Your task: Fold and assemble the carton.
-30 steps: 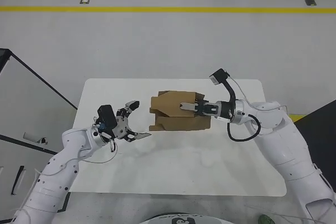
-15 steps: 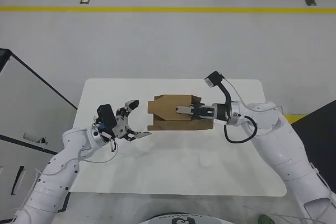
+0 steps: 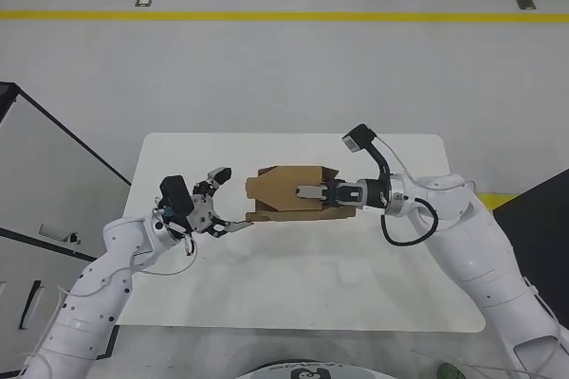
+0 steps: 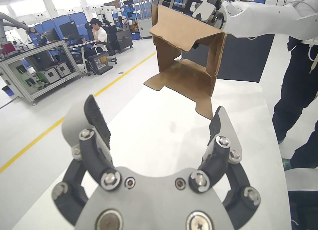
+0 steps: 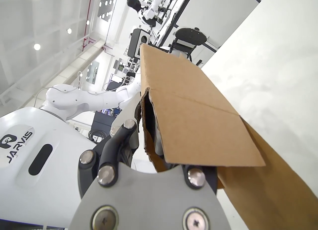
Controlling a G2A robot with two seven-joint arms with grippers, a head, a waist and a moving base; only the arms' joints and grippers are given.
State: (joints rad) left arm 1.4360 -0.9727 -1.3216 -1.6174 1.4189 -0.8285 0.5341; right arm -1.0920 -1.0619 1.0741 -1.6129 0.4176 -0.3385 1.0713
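- Carton [image 3: 294, 192] was held over the middle of the table [image 3: 379, 284] as an open-ended sleeve, with its open mouth turned toward the left gripper [image 3: 229, 200]. Whether its lower panel rested on the tabletop could not be told.
- One wall at the carton's far end was clamped by the right gripper [image 3: 308, 190], with one finger outside the board and one inside. This hold was judged to keep the sleeve squared and steady.
- The left gripper was spread wide with nothing in it. It was set just in front of the open mouth, one finger just beside the tip of a lower flap [image 4: 202, 107], a placing judged suited to pressing the flaps inward.
- The flaps at the near end were seen splayed outward and not yet folded, so the assembly was judged well short of done.
- A single-wall grip on thin board was judged liable to twist or buckle if the flaps were pushed off-centre.
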